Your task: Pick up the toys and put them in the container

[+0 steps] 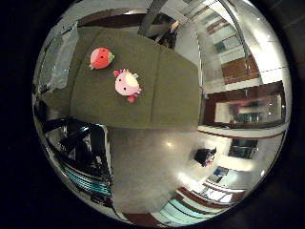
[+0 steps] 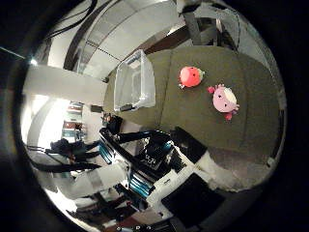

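Surface: an olive-green cloth-covered table (image 1: 157,90) is seen from well above, its near edge dropping to a pale polished floor (image 1: 143,167).
Red toy: a round red plush toy (image 2: 190,76) with a green tip – strawberry-like – is laid on the cloth, between the container and the pink toy.
Pink toy: a pink plush toy (image 1: 127,84) with a pale face and darker pink limbs is laid near the red one, not touching it, further from the container.
Container: a clear plastic container (image 2: 134,83) is set on the same cloth toward one end of the table, well apart from the pink toy; nothing can be made out inside it.
Hand: white and black parts of the hand (image 2: 186,186) are seen at the edge of the thumb-side view – whether the fingers are straight or curled cannot be told, and nothing is seen held.
Distance: both toys appear small in the views, so the palm is held far from them.
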### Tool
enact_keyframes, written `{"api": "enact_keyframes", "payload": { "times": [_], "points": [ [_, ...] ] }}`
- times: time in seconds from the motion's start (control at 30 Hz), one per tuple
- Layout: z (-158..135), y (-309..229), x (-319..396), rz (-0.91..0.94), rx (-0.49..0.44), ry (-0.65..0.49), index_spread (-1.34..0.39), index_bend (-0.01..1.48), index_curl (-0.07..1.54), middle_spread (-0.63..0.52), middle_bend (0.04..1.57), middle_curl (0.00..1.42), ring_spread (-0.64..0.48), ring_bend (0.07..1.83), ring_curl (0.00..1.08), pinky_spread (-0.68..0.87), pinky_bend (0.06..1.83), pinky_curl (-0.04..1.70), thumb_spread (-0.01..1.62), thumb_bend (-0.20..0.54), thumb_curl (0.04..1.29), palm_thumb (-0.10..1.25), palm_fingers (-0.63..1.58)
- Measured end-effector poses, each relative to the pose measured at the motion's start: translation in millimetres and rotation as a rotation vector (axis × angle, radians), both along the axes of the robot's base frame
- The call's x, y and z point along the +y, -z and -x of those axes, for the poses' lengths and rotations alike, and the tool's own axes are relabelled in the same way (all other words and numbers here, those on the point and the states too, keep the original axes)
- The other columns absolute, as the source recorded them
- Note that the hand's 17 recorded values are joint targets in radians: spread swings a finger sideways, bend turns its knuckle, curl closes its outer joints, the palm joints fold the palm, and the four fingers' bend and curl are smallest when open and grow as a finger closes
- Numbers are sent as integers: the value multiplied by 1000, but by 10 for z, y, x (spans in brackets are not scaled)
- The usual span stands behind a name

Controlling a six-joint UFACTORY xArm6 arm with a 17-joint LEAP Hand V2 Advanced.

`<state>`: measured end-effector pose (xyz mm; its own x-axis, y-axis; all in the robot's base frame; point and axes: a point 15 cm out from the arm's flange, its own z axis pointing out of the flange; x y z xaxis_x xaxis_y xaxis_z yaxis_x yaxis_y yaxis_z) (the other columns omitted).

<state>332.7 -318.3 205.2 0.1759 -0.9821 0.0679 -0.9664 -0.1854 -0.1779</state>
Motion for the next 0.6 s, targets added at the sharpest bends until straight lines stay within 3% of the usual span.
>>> {"api": "enact_keyframes", "payload": {
  "times": [0.6],
  "points": [
    [-64, -109, 287, 9, -14, -40, -417, 220, 375, 12, 181, 284, 174, 181, 183, 325, 324, 179, 1095, -21, 334, 686, 142]
  ]
}}
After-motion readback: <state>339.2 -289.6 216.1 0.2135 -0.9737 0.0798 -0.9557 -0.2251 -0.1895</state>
